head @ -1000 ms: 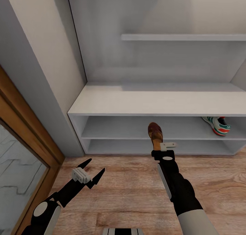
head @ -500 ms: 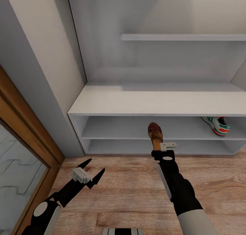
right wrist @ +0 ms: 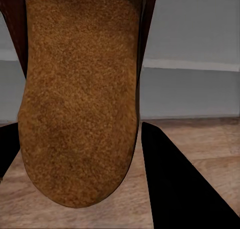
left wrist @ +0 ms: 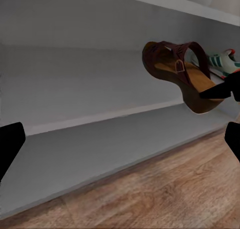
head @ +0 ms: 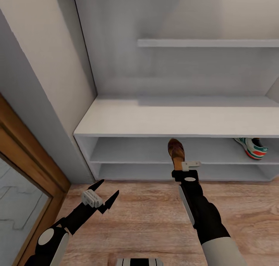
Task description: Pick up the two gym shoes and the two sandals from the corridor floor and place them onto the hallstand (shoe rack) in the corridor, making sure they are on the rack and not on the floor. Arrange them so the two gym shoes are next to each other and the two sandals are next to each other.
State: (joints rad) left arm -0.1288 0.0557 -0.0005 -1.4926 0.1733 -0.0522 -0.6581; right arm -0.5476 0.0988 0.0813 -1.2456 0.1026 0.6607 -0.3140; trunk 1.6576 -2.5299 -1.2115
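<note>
My right gripper (head: 181, 166) is shut on the heel end of a maroon-brown sandal (head: 176, 150), which points toe-first at the front of the hallstand (head: 162, 119), level with its open shelves. In the right wrist view the tan footbed of the sandal (right wrist: 80, 99) sits between the dark fingers (right wrist: 170, 179). One gym shoe (head: 254, 147), white with green stripes and a red heel, lies on the upper shelf at the far right. My left gripper (head: 102, 196) hangs open above the corridor floor (head: 147, 215), holding nothing. The left wrist view looks at the sandal (left wrist: 180, 74) and the gym shoe (left wrist: 222, 63) behind it.
A wood-framed door with a glass pane (head: 23, 196) stands close on the left, beside a grey wall corner (head: 50, 115). A floating shelf (head: 209, 42) is fixed to the hallstand's back panel above its flat top.
The whole picture has shifted slightly, the rack sitting a little lower and the gym shoe farther right, so the camera moved. Both arms keep their pose and the sandal stays gripped.
</note>
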